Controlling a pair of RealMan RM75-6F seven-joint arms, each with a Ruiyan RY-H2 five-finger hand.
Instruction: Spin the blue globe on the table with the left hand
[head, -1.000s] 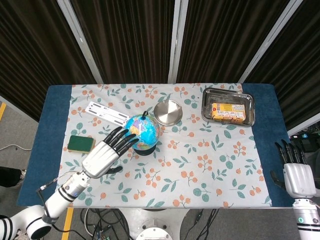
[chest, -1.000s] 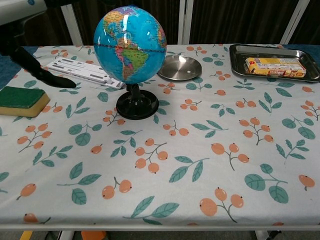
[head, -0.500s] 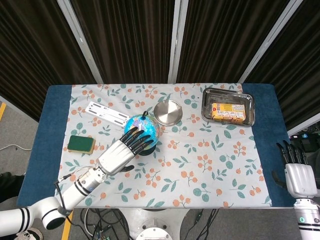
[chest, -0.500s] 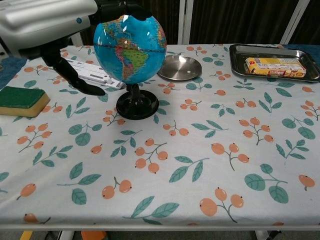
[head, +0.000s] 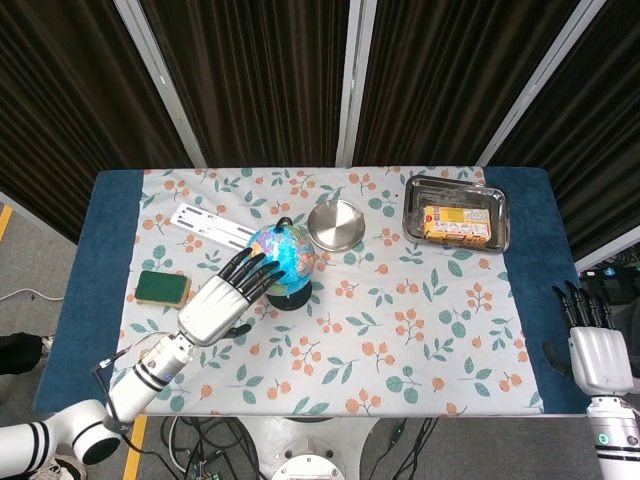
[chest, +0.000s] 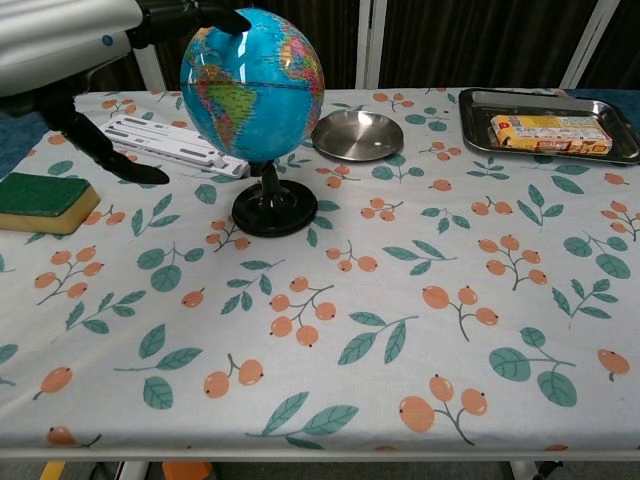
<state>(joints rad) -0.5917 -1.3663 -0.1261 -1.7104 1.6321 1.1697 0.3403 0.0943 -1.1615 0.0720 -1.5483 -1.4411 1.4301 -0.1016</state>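
Dark curtains hang behind our table (head: 100, 260), which is covered by a cloth printed with leaves and orange berries. Our globe (head: 282, 253) stands on its black base left of the middle, leaning a little on its stand in the chest view. Our left hand (head: 222, 301) reaches in from the front left with fingers (head: 255, 268) spread, their tips lying against the globe's near upper side; it grips nothing. We see our right hand (head: 596, 350) at the table's right front edge, well apart from everything, fingers straight and slightly parted, empty. Beside the globe to the left lies a green sponge (head: 163, 288), and behind it a folded white plastic stand. A round metal dish (head: 337, 224) sits just behind the globe, and farther right a metal tray (head: 500, 231) holds a yellow packet (head: 456, 225).
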